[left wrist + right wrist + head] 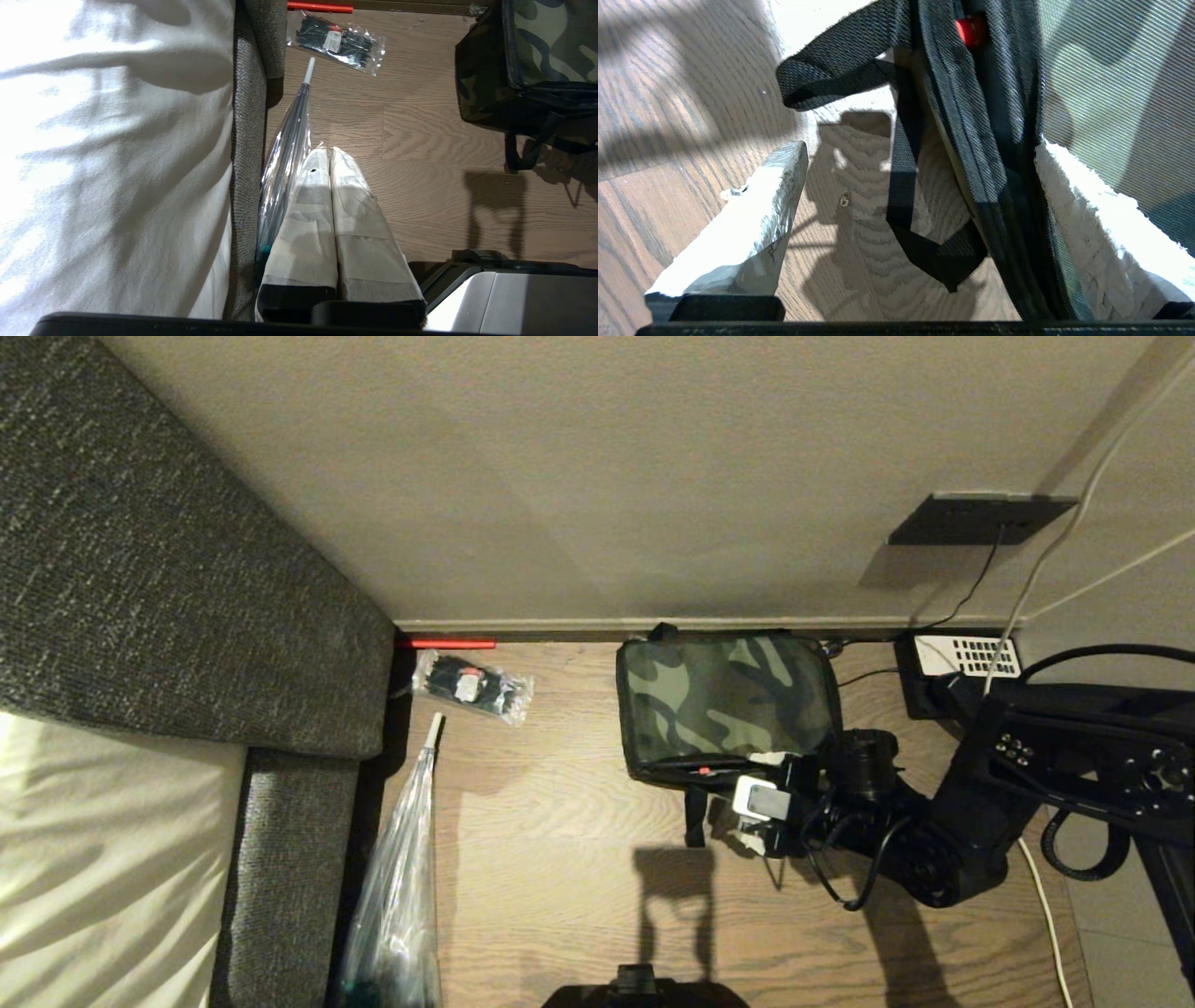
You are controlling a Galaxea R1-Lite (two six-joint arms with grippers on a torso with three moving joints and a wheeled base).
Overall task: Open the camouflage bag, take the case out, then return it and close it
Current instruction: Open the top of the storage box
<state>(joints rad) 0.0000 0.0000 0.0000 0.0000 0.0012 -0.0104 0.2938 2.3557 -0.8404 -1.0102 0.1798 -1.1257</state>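
The camouflage bag (724,705) stands on the wood floor against the wall, its green-and-black lid lying down and a thin red sliver showing at its near edge. My right gripper (761,800) is at the bag's near right corner, open wide. In the right wrist view the right gripper (920,154) straddles the bag's black trim (994,154), with a black strap (901,177) hanging between the fingers and nothing gripped. The case is hidden. My left gripper (323,151) hangs parked over the floor beside the sofa, shut and empty.
A grey sofa (187,588) fills the left side. A clear packet of black items (471,688) and a plastic-wrapped umbrella (397,887) lie by it. A black telephone with a white keypad (966,658) and cables sit right of the bag, below a wall plate (980,518).
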